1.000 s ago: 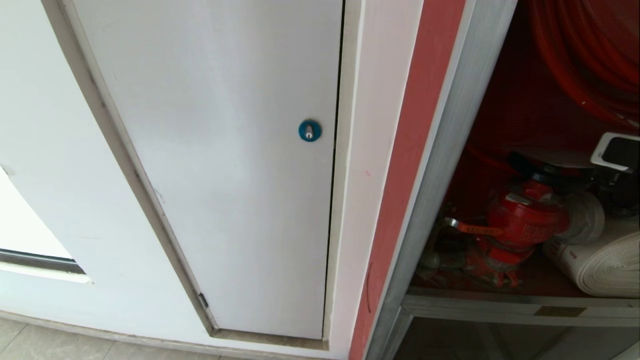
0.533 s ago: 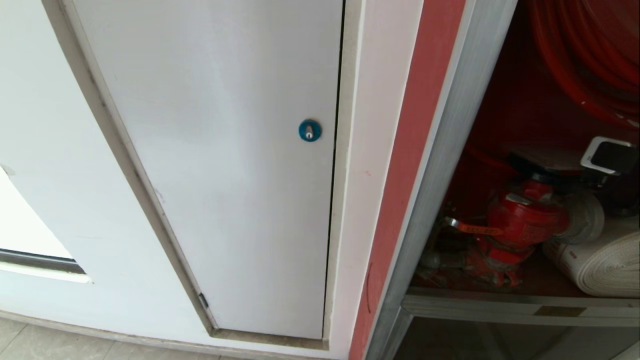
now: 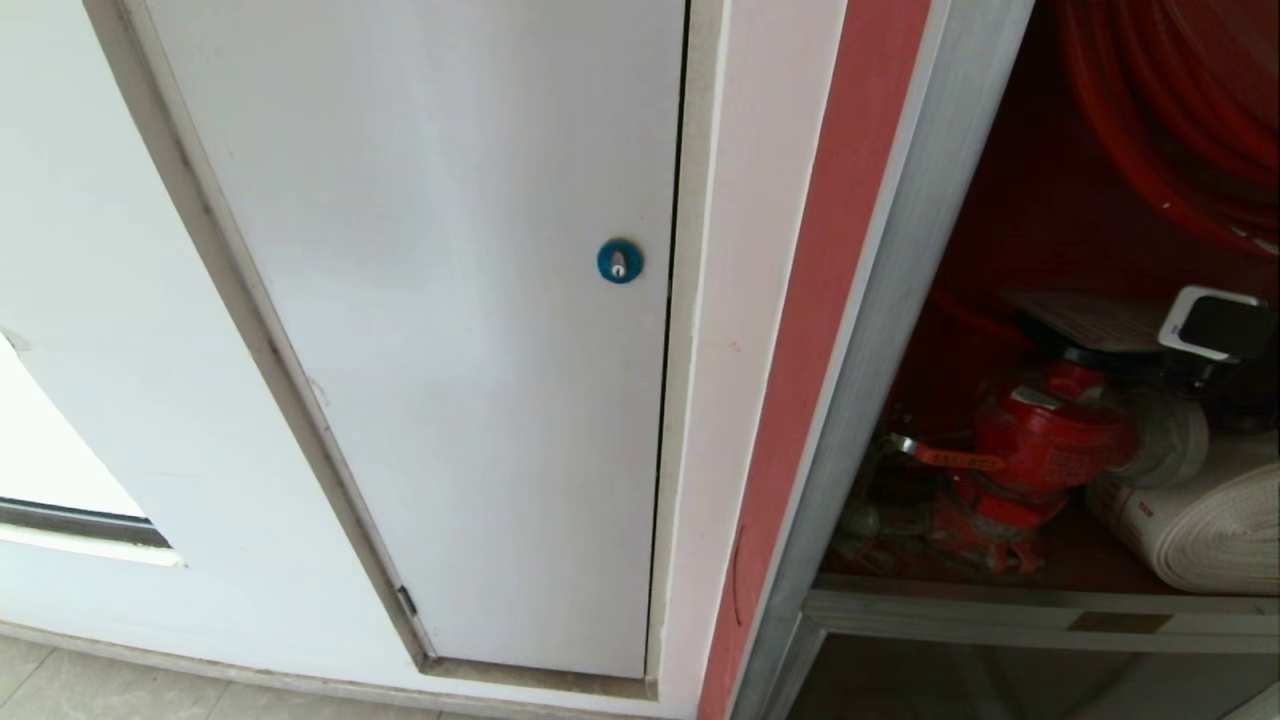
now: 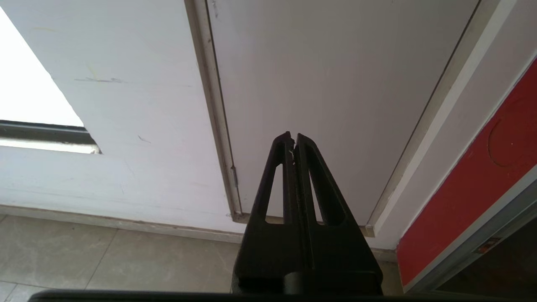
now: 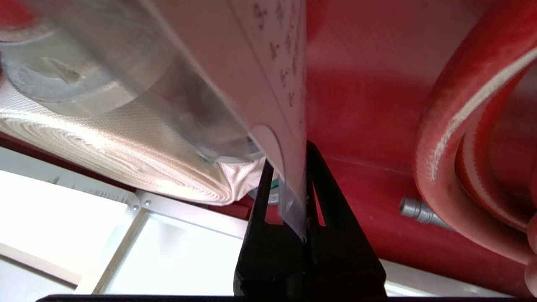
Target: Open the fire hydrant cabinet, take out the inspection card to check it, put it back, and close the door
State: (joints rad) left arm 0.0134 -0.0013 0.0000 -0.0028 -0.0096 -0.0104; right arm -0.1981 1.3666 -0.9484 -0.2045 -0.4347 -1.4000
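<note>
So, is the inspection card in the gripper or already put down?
In the gripper. The right gripper is shut on the inspection card, pinching its sleeve edge inside the fire hydrant cabinet, above the white rolled hose.

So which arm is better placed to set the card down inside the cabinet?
The right. Its fingers are shut on the card, already inside the red cabinet by the white hose. The left gripper is shut, empty, facing the white panel door.
</note>
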